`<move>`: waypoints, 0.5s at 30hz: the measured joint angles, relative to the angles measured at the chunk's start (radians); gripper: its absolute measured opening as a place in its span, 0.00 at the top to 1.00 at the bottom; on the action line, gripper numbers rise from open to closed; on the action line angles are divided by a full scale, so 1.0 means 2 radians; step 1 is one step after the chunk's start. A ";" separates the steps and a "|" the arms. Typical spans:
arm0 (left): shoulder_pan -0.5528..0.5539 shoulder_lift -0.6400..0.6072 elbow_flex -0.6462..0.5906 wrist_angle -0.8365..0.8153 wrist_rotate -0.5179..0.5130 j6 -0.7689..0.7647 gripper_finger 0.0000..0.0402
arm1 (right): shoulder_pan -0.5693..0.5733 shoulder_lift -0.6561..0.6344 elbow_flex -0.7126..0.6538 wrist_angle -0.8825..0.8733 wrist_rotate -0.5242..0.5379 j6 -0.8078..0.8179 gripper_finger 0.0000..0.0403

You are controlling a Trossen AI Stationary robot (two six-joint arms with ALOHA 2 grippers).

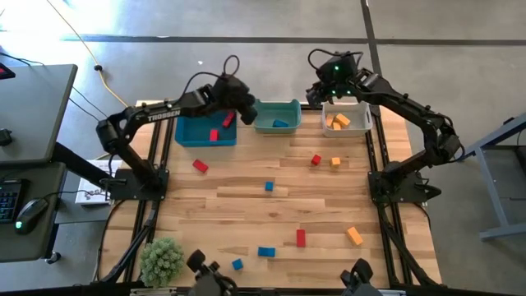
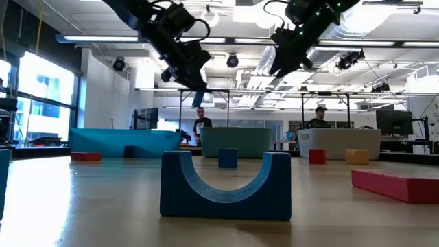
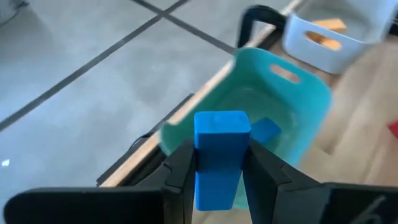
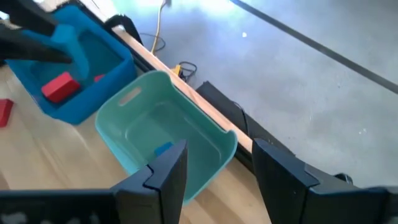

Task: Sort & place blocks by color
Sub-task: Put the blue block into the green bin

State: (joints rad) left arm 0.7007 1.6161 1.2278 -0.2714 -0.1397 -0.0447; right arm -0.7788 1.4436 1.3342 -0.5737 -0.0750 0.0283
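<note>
Currently we find the left claw point(image 3: 217, 180) clamped on a blue bar point(image 3: 219, 155), carried in the air just left of the teal bin point(image 1: 277, 116) at the far edge of the tabletop point(image 1: 246, 197); in our judgement it is on its way to be dropped there, since that bin already holds one blue block point(image 1: 280, 124). The right claw point(image 4: 217, 171) hangs above the far edge between the teal bin and the white bin point(image 1: 346, 117), fingers apart and carrying nothing. Sorting is partly done: the blue bin point(image 1: 205, 127) on the far left holds two red blocks point(image 1: 214, 135), and the white bin holds orange pieces point(image 1: 337, 122). Left loose on the tabletop we count three red blocks point(image 1: 200, 165), two orange point(image 1: 354, 236) and three blue point(image 1: 269, 187), spread from the middle to the near edge, well apart from one another. A green plant point(image 1: 162, 261) stands at the near left corner, clear of the bins. Nothing blocks the teal bin's opening. Two people stand in the room beyond, well away from the arms.
</note>
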 joint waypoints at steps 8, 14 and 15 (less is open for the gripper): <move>0.061 0.000 0.000 0.033 0.084 -0.014 0.81 | 0.000 0.000 0.000 0.020 0.036 0.051 0.58; 0.073 0.003 0.000 0.119 0.142 -0.024 0.81 | 0.000 0.000 0.000 0.021 0.082 0.080 0.58; 0.072 0.006 0.001 0.138 0.150 -0.024 0.81 | 0.000 0.000 0.000 0.021 0.089 0.087 0.58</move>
State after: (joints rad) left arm 0.8445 1.6284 1.2300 0.0049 0.1606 -0.0937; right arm -0.7788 1.4437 1.3342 -0.5311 0.1023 0.2032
